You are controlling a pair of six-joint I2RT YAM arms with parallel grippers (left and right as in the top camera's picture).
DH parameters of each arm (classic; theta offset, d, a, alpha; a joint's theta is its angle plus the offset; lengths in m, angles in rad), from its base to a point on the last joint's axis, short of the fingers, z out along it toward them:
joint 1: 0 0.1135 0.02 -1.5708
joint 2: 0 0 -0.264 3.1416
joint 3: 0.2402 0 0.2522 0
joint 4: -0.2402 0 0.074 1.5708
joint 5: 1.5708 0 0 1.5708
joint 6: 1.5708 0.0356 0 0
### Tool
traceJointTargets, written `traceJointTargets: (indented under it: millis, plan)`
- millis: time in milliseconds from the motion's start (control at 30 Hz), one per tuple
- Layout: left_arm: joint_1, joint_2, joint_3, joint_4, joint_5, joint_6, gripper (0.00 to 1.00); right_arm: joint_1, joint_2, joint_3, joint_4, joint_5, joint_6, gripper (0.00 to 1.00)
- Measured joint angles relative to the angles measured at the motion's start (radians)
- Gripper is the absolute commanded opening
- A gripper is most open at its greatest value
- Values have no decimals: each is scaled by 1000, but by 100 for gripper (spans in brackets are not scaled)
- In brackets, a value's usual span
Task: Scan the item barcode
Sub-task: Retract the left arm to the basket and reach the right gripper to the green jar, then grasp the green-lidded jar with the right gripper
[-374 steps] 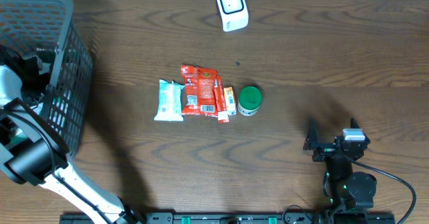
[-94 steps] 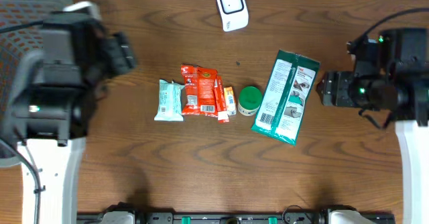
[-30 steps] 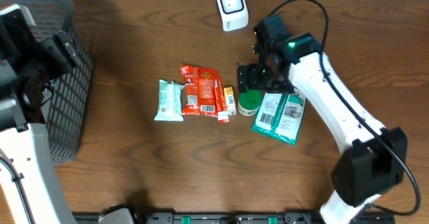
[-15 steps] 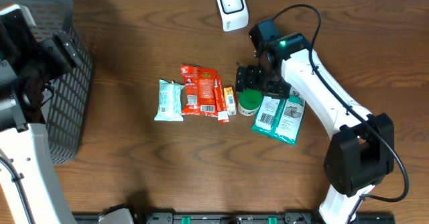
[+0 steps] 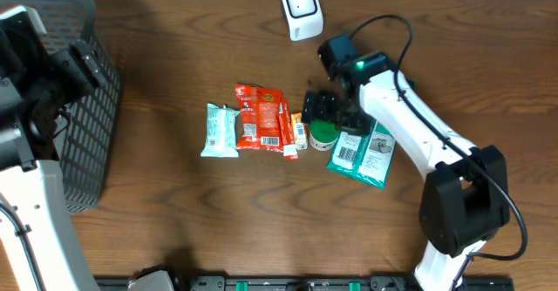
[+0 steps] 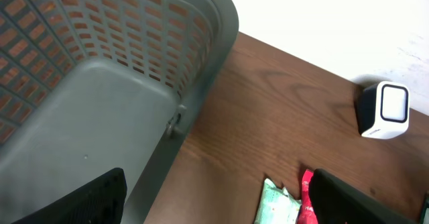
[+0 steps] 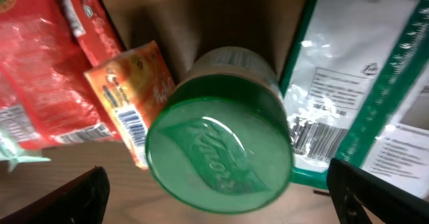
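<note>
- Progress: my left gripper (image 6: 221, 204) hangs far left of the green-lidded jar (image 5: 324, 132), above the basket (image 5: 83, 108). Its jaws are wide and hold nothing, so I judge it idle.
- The jar, which I take to be the item to scan, stands upright on the counter (image 5: 218, 230), not lifted. My right gripper (image 7: 221, 197) sits directly above its lid, jaws spread wide and not closed on it.
- Nothing is at the scanner (image 5: 302, 10), which lies beyond the jar by the far edge. I judge that the grasp, the carry and the scan itself are all left to do.
- Counts, starting far left of the jar: one basket.
- In a row left of the jar: one pale green packet (image 5: 220, 131), one red packet (image 5: 258, 117), one slim red sachet (image 5: 286, 134), and one orange box (image 5: 299, 130) just beside the jar.
- One jar, then one green-and-white pouch (image 5: 364, 152) just right of it, lying flat.
- One scanner.
</note>
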Motion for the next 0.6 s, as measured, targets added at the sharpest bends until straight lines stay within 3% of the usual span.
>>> traceJointTargets:
  millis: [267,600]
  plan:
    - [0,0,0,0,0,0,87,3,0,-55,46,3,24,82]
    - [0,0,0,0,0,0,87,4,0,-55,48,24,19,73]
